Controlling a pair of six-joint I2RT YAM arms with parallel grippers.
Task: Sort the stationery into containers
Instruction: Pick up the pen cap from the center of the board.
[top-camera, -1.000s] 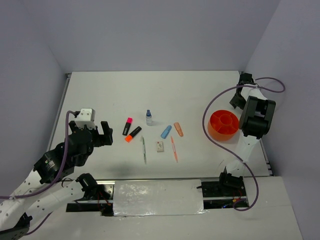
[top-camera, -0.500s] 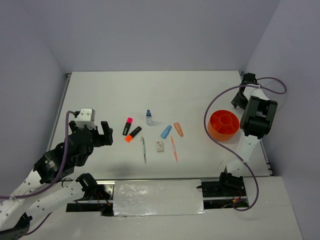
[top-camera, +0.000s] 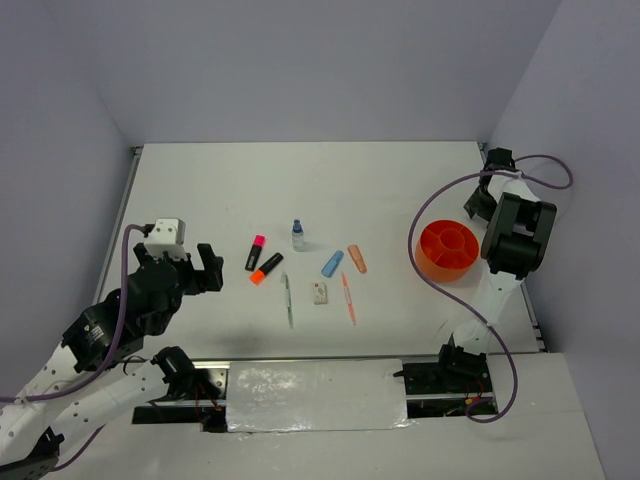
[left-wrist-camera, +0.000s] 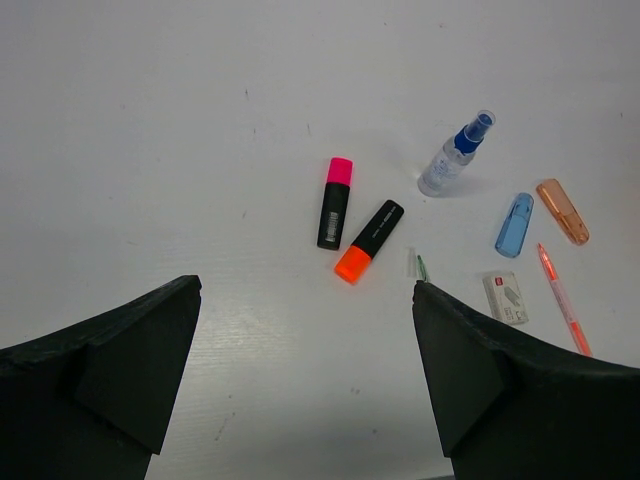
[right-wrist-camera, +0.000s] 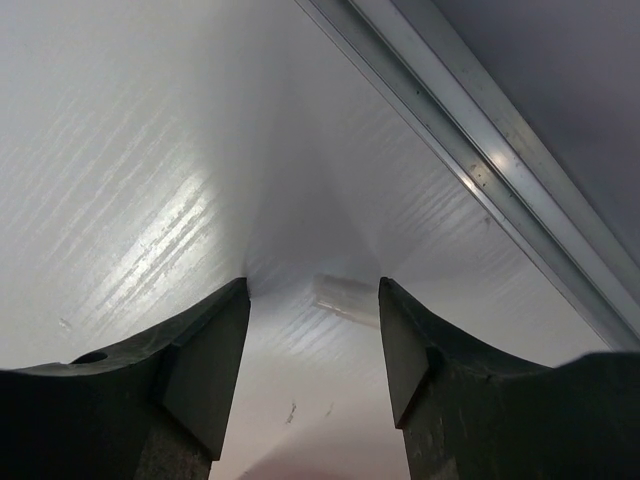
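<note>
Top external view is showing a matte white surface (top-camera: 350, 190) with a faint wood-like grain, walled by plain grey panels. At its right side a round, glossy plastic orange bowl (top-camera: 447, 250) is sitting, its inside split by curved dividers; it is the only container, and a purple cable (top-camera: 420, 215) is looping around its left edge. The left gripper (left-wrist-camera: 305, 288) is hanging over the left part of the surface with its blunt black fingers spread wide, holding nothing. The right gripper (right-wrist-camera: 312, 285) is pointing down at the far right corner beside a brushed metal rail (right-wrist-camera: 470, 160), its fingers standing partly apart over a small, clear, whitish piece on the surface and gripping nothing. All eight stationery pieces are lying loose in a cluster at mid-surface, well apart from the bowl. Two thin pens are lying lengthwise near the front edge: a silver pen (top-camera: 288, 299) and an orange pen (top-camera: 348, 297). Two flat black highlighters are lying just beside each other, the pink-capped highlighter (top-camera: 256, 252) and the orange-capped highlighter (top-camera: 265, 268). Two stubby translucent markers are forming a narrow V, the blue marker (top-camera: 332, 263) and the peach marker (top-camera: 357, 259). One clear spray bottle (top-camera: 297, 235) with a blue top is standing behind them, and one small white eraser block (top-camera: 320, 293) is resting between the pens.
</note>
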